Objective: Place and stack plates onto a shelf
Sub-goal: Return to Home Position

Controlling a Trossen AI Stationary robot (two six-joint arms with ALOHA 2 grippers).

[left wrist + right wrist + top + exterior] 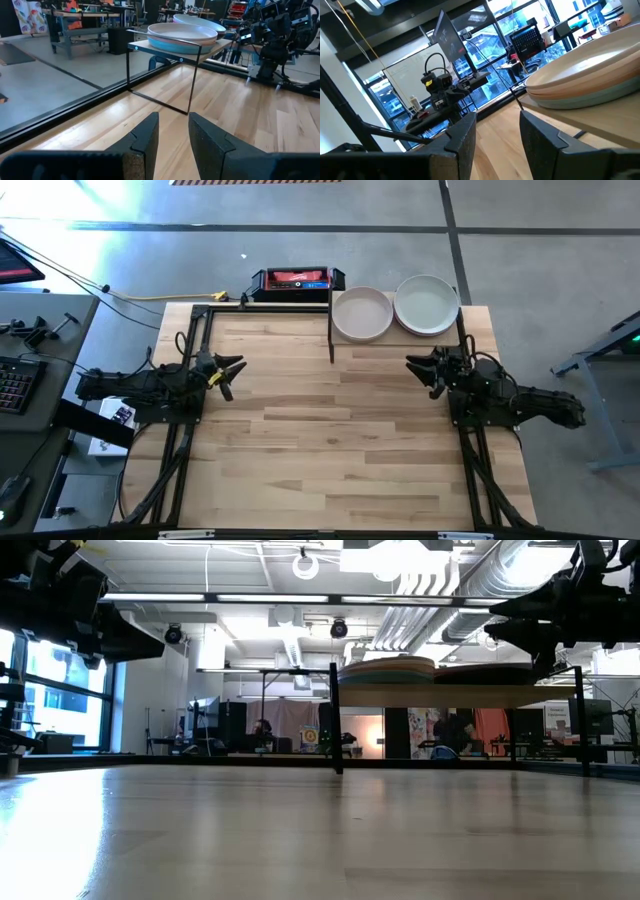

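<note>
Two stacks of round plates sit side by side on the shelf [400, 340] at the table's far right: a left stack [362, 313] and a right stack [427, 304]. In the left wrist view the stacks [182, 36] rest on the raised board over thin black legs. My left gripper [232, 370] hovers at the table's left side, open, nothing between its fingers. My right gripper [418, 367] hovers at the right side near the shelf, open and holding nothing.
A black and red box [296, 281] lies just beyond the table's far edge. The wooden tabletop [330, 440] spreads bare between the arms. A black frame rail [205, 315] runs along the far left corner.
</note>
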